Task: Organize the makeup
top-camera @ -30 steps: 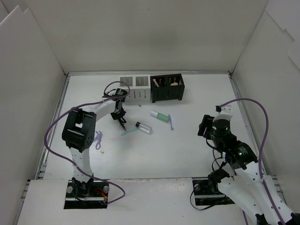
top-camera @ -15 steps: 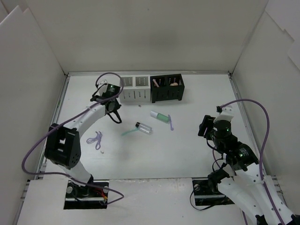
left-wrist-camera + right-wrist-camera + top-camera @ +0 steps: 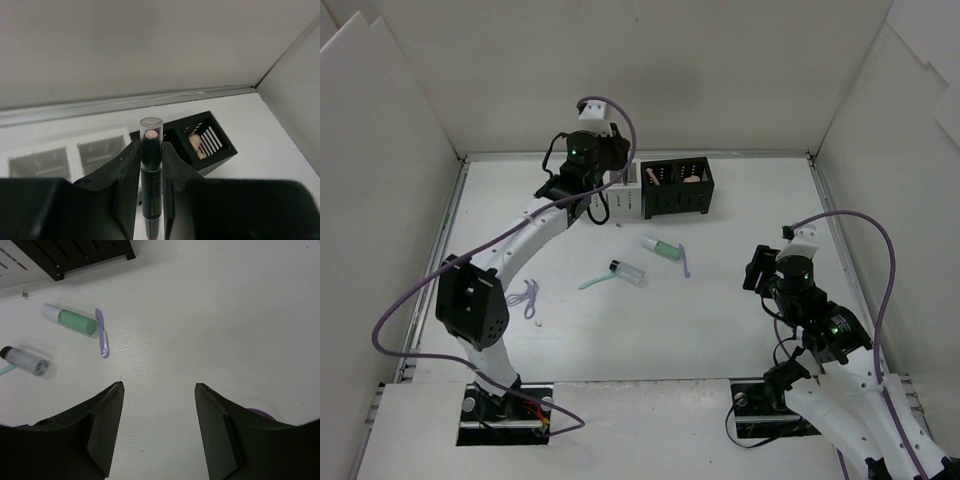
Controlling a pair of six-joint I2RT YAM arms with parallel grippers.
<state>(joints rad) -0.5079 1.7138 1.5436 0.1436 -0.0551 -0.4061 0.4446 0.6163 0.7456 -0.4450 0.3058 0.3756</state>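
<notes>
My left gripper (image 3: 151,145) is shut on a thin black stick (image 3: 151,175) with a clear cap and a peach tip. In the top view it (image 3: 599,208) hangs over the white slotted box (image 3: 610,190), next to the black slotted box (image 3: 677,188). A peach sponge (image 3: 195,143) sits in the black box (image 3: 215,150). On the table lie a mint-green tube (image 3: 662,247), a purple stick (image 3: 685,262), a clear vial with black cap (image 3: 627,272) and a mint stick (image 3: 592,282). My right gripper (image 3: 159,390) is open and empty, right of them.
A purple loop of cord (image 3: 527,297) lies on the table at the left. White walls close in the table on three sides. The right wrist view shows the tube (image 3: 76,321), the purple stick (image 3: 101,335) and the vial (image 3: 25,360).
My left arm has swung from the table near the mint stick up and back to the boxes, carrying the black stick. The right arm has not moved.
</notes>
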